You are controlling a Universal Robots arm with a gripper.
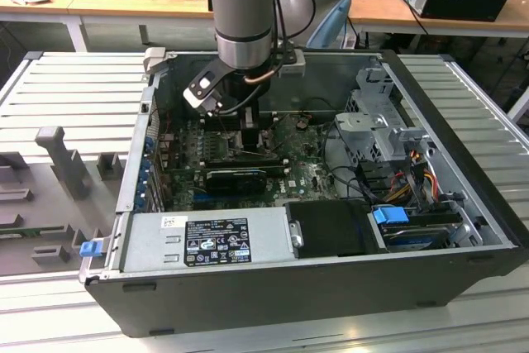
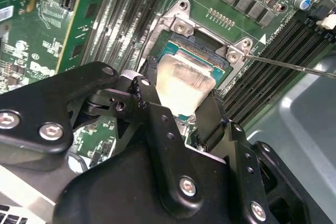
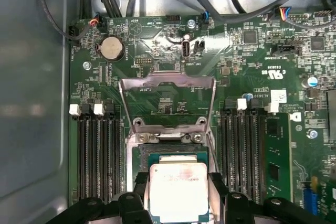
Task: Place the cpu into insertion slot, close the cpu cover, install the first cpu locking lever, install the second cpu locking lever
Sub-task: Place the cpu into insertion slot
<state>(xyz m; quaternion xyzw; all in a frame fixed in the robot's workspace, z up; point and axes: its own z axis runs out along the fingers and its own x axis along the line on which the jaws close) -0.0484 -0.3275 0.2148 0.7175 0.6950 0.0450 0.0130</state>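
In both wrist views the cpu (image 3: pixel 178 192) (image 2: pixel 184 82), a pale silver square chip, sits between the two black fingers (image 3: pixel 140 183) of my gripper (image 3: pixel 178 182) (image 2: pixel 178 109), which is shut on its sides. It hangs low over the insertion slot (image 3: pixel 176 154) (image 2: pixel 202 45), tilted slightly, and I cannot tell whether it touches. The cpu cover (image 3: pixel 168 83), a silvery frame plate, stands flipped open beyond the slot. A thin metal lever rod (image 2: pixel 289 65) juts out from the slot's corner. In the exterior view my gripper (image 1: pixel 246 134) reaches down onto the green board inside the case.
Long black memory slots (image 3: pixel 97 156) (image 3: pixel 244 150) flank the socket on both sides. A black card (image 1: pixel 235 178) lies across the board nearer the camera. Cables (image 3: pixel 220 3) run along the case wall, with a drive cage (image 1: pixel 376 130) on the exterior view's right and the grey power supply (image 1: pixel 207 241) in front.
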